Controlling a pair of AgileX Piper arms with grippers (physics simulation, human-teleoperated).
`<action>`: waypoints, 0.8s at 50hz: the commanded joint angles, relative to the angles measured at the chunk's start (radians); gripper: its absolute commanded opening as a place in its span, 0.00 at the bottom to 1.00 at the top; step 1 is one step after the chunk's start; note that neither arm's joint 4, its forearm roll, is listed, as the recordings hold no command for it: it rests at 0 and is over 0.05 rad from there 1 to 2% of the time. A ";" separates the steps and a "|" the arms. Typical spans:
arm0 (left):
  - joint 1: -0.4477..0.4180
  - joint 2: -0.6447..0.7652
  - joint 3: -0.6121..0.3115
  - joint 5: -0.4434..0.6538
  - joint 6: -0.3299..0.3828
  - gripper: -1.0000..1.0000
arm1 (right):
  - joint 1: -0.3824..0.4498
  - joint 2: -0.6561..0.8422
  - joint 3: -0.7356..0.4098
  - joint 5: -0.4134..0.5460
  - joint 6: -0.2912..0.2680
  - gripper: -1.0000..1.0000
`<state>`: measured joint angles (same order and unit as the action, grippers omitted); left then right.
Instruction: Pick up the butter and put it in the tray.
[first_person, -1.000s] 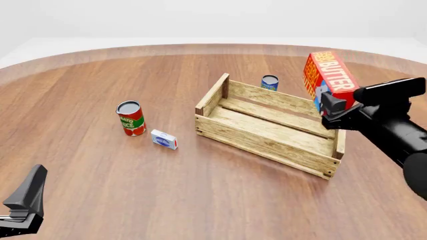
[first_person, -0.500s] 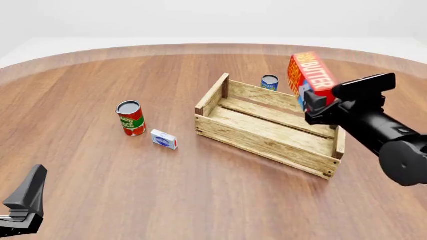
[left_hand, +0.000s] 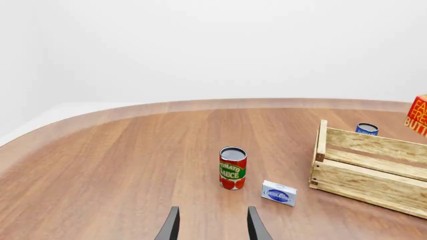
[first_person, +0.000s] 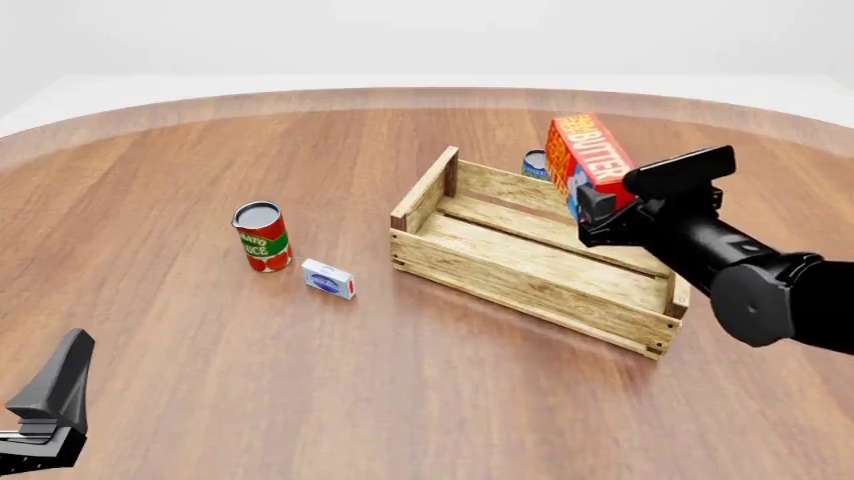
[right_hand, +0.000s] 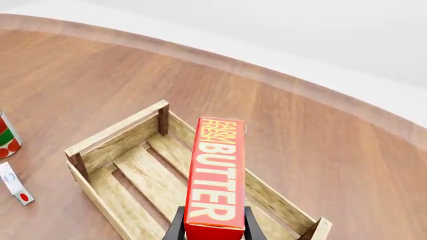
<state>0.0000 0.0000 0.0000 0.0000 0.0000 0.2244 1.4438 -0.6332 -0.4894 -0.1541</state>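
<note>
My right end effector (first_person: 597, 212) is clamped on the butter (first_person: 590, 158), long axis tilted upward, held above the tray's (first_person: 534, 290) far right rim; left end effector (left_hand: 212, 227) apart, idle.

Simulated tabletop test scene, not a lived-in room: a round wooden table (first_person: 400, 400) with smooth, uniform grain, ringed by blank white floor and featureless white walls. Evenly lit, no furniture or clutter. Only staged grocery props laid out: tomato sauce can (first_person: 262, 236), small white-blue box (first_person: 328, 279), blue can (left_hand: 366, 129), slatted wooden crate (first_person: 534, 280).
</note>
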 joint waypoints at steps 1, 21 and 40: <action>0.000 0.000 0.000 0.000 0.000 1.00 | 0.016 0.045 -0.033 -0.023 0.020 0.00; 0.000 0.000 0.000 0.000 0.000 1.00 | 0.034 0.124 -0.054 -0.051 0.034 0.00; 0.000 0.000 0.000 0.000 0.000 1.00 | 0.036 0.176 -0.083 -0.054 0.044 0.00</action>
<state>0.0000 0.0000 0.0000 0.0000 0.0000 0.2582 1.6042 -0.6871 -0.5349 -0.1321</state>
